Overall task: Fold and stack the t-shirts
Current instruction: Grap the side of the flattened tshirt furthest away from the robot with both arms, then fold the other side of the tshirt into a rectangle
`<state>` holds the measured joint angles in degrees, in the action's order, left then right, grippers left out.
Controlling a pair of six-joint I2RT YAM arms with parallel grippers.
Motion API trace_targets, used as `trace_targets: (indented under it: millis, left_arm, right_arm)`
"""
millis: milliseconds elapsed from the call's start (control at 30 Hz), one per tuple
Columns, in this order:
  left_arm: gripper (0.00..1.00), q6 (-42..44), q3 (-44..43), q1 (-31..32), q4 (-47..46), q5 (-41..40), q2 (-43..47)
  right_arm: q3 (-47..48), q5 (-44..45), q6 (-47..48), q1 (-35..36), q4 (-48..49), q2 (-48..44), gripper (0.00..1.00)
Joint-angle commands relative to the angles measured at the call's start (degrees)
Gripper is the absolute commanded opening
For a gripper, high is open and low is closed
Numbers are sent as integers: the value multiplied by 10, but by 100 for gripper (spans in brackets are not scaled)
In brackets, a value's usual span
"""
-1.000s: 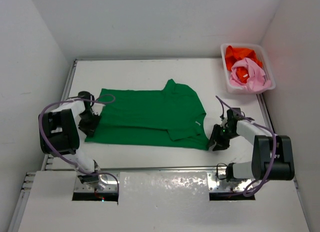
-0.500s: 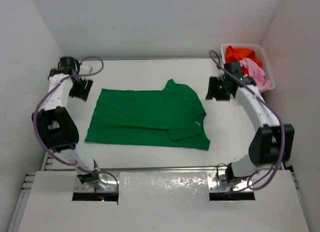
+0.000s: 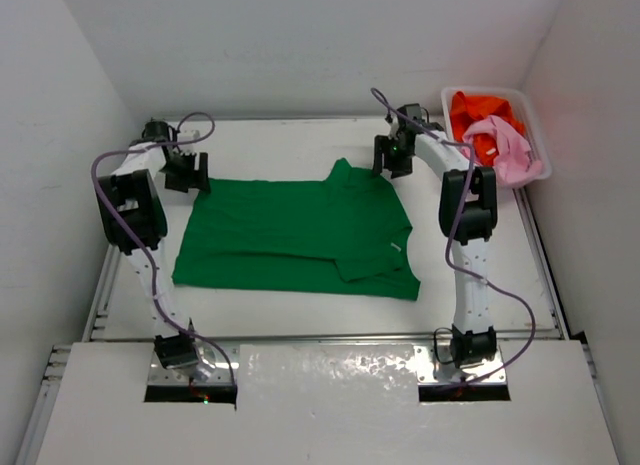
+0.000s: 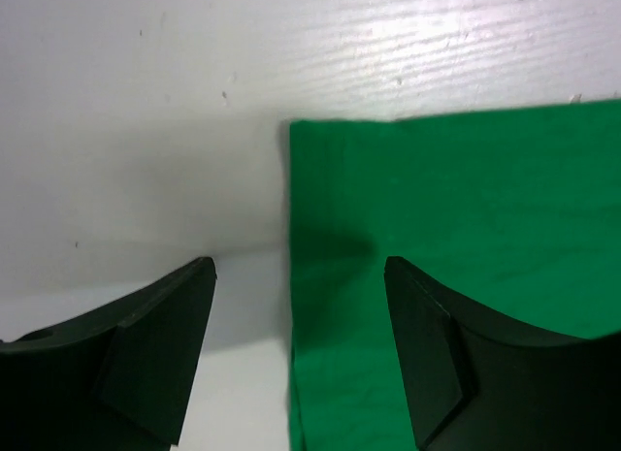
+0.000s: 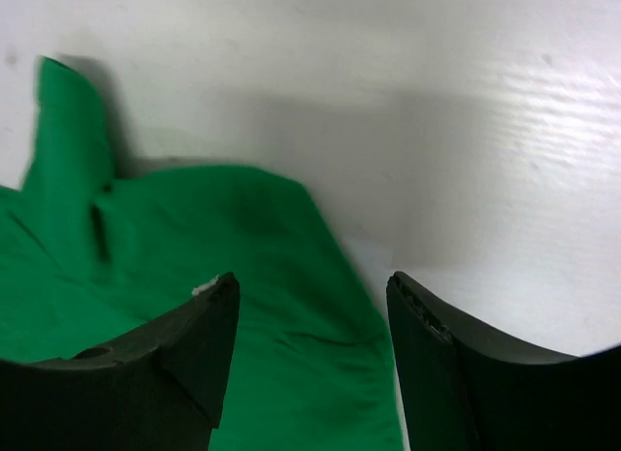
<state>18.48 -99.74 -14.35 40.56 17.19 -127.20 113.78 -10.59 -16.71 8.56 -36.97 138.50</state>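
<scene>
**Containers**
- One white plastic basket (image 3: 450, 125), at the far right corner of the table (image 3: 280, 145). It holds two shirts, both crumpled:
  - the orange shirt (image 3: 478, 110), toward the far side;
  - the pink shirt (image 3: 500, 147), on the near side, partly on top of the orange one and draped over the basket's near rim.

**Loose on the table**
- One green shirt (image 3: 290, 235), spread flat at the middle of the table, well apart from the basket. One sleeve points toward the far edge.

**Labels and writing**
- One small white tag (image 3: 396, 247), on the green shirt near its right edge. It is too small to read.

**My grippers**
- Left gripper (image 4: 299, 276): jaws wide apart and holding nothing. It sits over the far left corner of the green shirt. The cloth's edge runs between my fingers, with bare table under the left one.
- Right gripper (image 5: 312, 286): jaws wide apart and holding nothing. It sits over the shirt's far right edge, just beside the upturned sleeve, with green cloth below and white table beyond.
</scene>
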Motion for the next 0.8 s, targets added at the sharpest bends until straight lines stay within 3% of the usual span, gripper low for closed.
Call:
trace_targets:
  millis: [0, 133, 200, 233, 300, 333, 400, 467, 667, 767]
  left_arm:
    - [69, -31, -7, 4, -65, 44, 1]
    - [68, -40, -4, 7, -71, 26, -28]
    - [67, -37, 2, 8, -73, 25, -32]
    - [65, -33, 10, 10, -76, 28, -32]
    - [49, -31, 16, 11, -78, 42, -31]
    - [44, -33, 23, 11, -80, 45, -29]
    - [27, -29, 31, 11, -91, 72, -16]
    - [2, -26, 46, 11, -94, 87, -5]
    - [0, 1, 118, 6, -120, 137, 76]
    - [0, 8, 161, 6, -140, 123, 124]
  right_arm:
    - [3, -22, 10, 27, 0, 5, 61]
    - [-65, -46, -5, 30, 55, -14, 58]
    - [-76, -47, -14, 29, 72, -18, 50]
    - [-79, -47, -16, 30, 74, -18, 40]
    - [-78, -49, -22, 29, 74, -16, 32]
    - [-71, -51, -24, 27, 70, -16, 22]
    - [-68, -51, -30, 24, 61, -23, 11]
    - [-88, -43, -25, 25, 74, -55, 0]
    - [-263, -3, 12, 37, 152, -228, 0]
    - [-378, 71, 47, 78, 190, -338, 0]
